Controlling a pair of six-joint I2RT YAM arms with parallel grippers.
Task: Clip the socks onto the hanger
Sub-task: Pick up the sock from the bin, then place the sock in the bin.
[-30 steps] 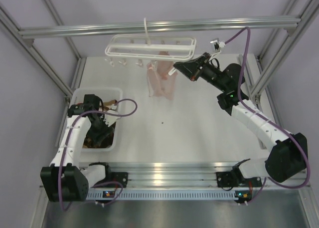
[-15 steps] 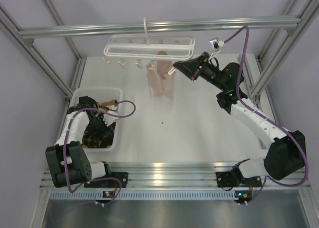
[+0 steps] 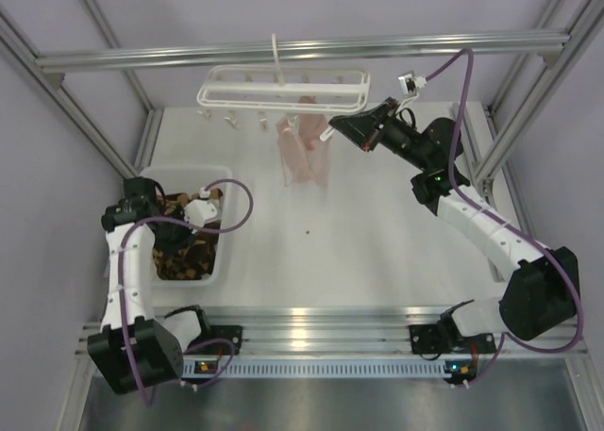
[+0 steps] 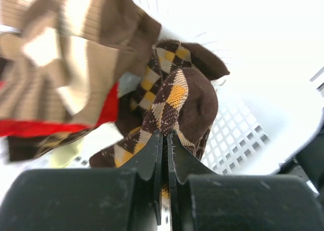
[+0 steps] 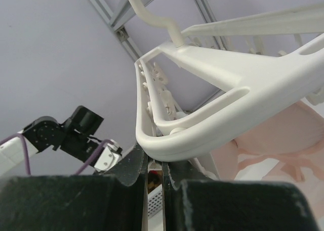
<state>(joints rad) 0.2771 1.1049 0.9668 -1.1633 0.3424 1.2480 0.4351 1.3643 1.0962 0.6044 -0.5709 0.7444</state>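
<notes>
One check sock (image 4: pixel 187 97): in the white basket (image 4: pixel 238 135) among other socks (image 4: pixel 61 64), its fabric pinched by the left gripper (image 4: pixel 164 136), tips pressed together. One hanger (image 5: pixel 228 94): hung overhead, pink pieces (image 3: pixel 304 153) hanging from it; right gripper (image 5: pixel 154 157) pressed together just under its end rail. Step judged: pick-up; next move calls for lifting the sock clear and carrying it to a free clip (image 3: pixel 230 120).

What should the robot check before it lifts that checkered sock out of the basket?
1. Left hand shut on the argyle sock: ok.
2. Only one sock pinched: cannot tell; other socks crowd against it.
3. Hanger hanging from the bar: ok.
4. Empty clips waiting on the hanger: ok.
5. Right hand really gripping the hanger: cannot tell.
</notes>
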